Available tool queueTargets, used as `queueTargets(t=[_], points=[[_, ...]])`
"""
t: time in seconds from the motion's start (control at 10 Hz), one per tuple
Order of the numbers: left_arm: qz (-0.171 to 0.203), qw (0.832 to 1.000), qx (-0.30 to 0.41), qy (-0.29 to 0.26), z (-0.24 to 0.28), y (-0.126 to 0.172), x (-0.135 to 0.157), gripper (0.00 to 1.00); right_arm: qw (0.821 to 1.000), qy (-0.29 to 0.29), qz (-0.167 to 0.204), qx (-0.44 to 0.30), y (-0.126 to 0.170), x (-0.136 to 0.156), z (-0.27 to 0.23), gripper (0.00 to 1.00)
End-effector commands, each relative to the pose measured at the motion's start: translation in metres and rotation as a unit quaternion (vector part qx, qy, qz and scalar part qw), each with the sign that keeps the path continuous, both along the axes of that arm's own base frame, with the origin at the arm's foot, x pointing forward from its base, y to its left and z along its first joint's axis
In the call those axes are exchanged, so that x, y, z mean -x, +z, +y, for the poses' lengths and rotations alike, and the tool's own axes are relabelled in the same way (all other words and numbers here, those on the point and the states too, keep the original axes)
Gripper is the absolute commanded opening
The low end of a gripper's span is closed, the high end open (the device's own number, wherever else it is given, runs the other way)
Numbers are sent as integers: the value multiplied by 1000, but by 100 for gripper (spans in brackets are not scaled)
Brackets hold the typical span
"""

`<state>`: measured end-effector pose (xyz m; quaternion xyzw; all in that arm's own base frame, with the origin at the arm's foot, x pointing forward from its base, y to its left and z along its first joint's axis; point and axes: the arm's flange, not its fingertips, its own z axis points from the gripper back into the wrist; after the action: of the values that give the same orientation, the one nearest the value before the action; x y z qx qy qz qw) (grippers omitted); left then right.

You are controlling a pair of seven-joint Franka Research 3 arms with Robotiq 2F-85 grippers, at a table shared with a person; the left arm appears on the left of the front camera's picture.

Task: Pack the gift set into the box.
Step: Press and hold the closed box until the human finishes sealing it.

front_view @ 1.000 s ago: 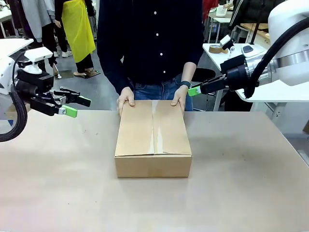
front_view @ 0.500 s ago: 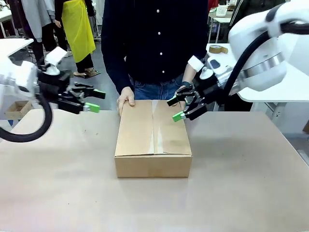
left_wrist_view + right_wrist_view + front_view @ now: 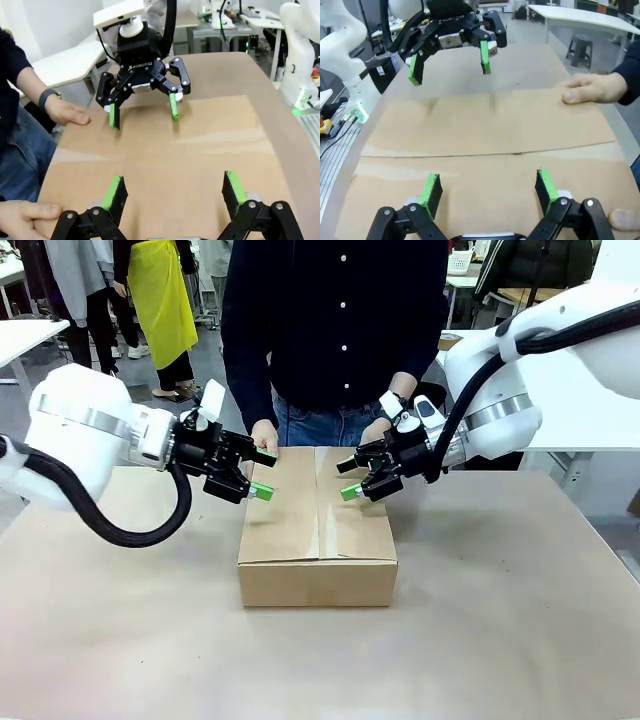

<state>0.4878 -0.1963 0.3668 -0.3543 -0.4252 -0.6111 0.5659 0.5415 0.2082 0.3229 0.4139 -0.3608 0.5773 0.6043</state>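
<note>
Both arms have swung in over the closed box (image 3: pixel 300 525), which sits mid-way across the bench (image 3: pixel 500 640) with its long axis pointing toward the person (image 3: pixel 335 330). Above it hover the left end effector (image 3: pixel 263 472) and the right end effector (image 3: pixel 348 479), jaws spread and empty.

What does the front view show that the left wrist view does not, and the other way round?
Front view adds: the front wall of the brown corrugated cardboard box and the buttoned front of the person's dark shirt. Left wrist view adds: the right gripper head-on, its fingers spread. Both share: the box's shut top flaps, the open left gripper and the person's hands at the box's edge.
</note>
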Motion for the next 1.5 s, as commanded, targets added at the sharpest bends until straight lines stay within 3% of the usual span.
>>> queueTargets(t=[0.0,0.5,0.8,0.9,1.4], points=[[2,1000,-2,21,-1,-5,-19,100,1000,-3,5,-12,-6,-6,-2,100],[47,998,-6,44,15,-40,-47,100,1000,6,18,1,-34,-5,-25,100],[44,998,-11,46,6,-49,-54,100,1000,16,21,-2,-42,-4,-28,100],[42,997,-17,55,5,-49,-56,100,1000,-1,24,-12,-20,-5,-20,100],[41,998,-8,38,12,-49,-49,100,1000,-1,24,-12,-20,-5,-20,100]])
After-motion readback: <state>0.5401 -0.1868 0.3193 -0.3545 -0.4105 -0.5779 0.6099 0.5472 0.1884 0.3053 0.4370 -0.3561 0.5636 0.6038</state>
